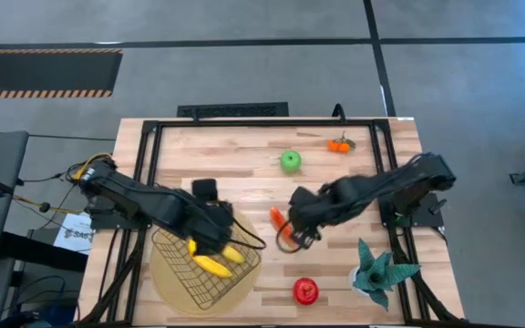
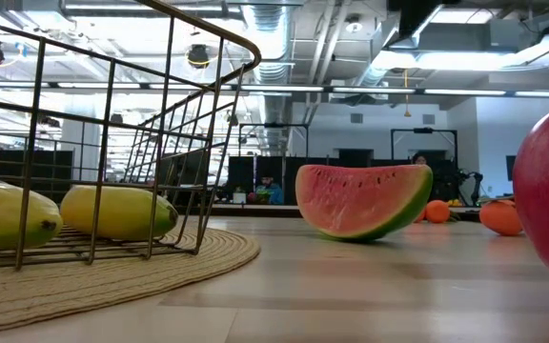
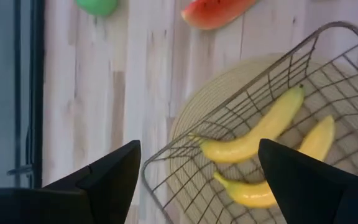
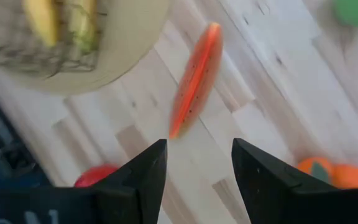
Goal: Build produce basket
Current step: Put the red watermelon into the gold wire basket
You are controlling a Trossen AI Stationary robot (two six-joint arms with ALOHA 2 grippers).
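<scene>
hovering right hand open, watermelon wedge beneath

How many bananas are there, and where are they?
2. Both lie side by side inside the wire basket on the round mat: one banana nearer the watermelon slice, the other banana beside it. None seem hidden elsewhere.

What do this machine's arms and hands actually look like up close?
Two dark, jointed arms reach in from the table's sides. Yellow and orange cables gather by the left arm's base. Each ends in a two-fingered hand: the left hand and the right hand both have broad, matte black, wedge-shaped fingers tapering to points.
</scene>
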